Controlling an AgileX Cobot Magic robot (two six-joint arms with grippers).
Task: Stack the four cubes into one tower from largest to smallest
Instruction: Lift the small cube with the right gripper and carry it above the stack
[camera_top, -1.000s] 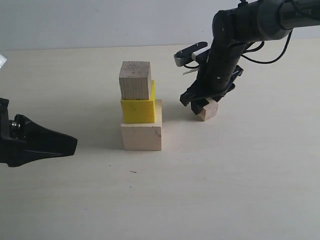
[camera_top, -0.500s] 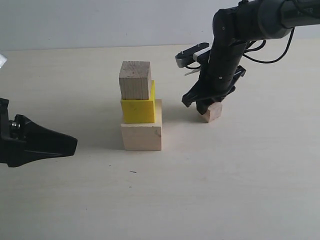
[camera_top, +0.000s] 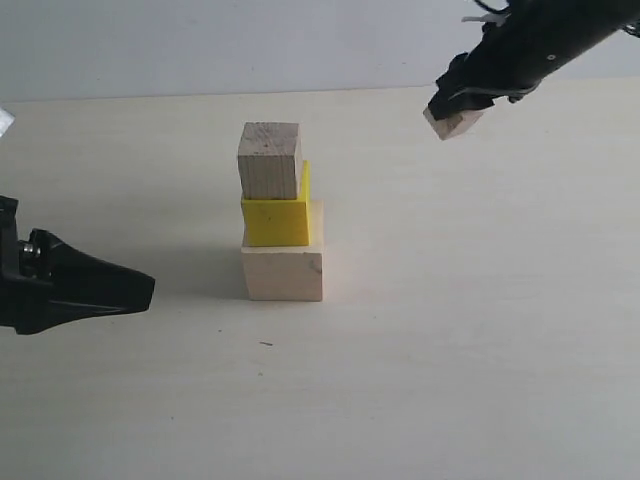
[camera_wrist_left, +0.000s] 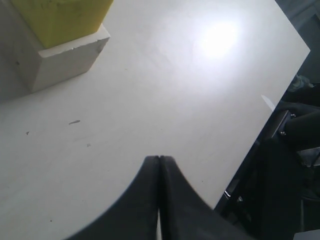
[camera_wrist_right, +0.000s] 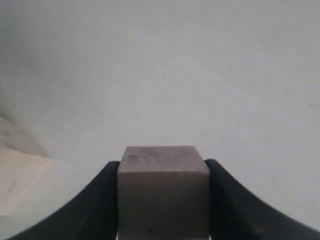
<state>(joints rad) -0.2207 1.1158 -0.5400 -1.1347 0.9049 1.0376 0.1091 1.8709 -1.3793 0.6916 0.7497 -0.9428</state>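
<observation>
Tan bare wood, smallest cube (camera_wrist_right: 163, 192): clamped between the dark fingers (camera_wrist_right: 97, 200) of the right gripper (camera_top: 452, 116), aloft in the upper right of the exterior frame, well apart from the tower (camera_top: 280, 228). Left gripper (camera_wrist_left: 159, 165): fingers pressed together on nothing, low at the left edge. Tower, centre frame: larger tan cube (camera_top: 270, 160) on yellow cube (camera_top: 276, 222) on pale whitish cube (camera_top: 283, 272), three of four placed; judged outstanding, setting the last cube on top.

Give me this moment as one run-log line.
right gripper: shut on smallest cube, in air | left gripper: shut, empty | tower: three cubes high
</observation>
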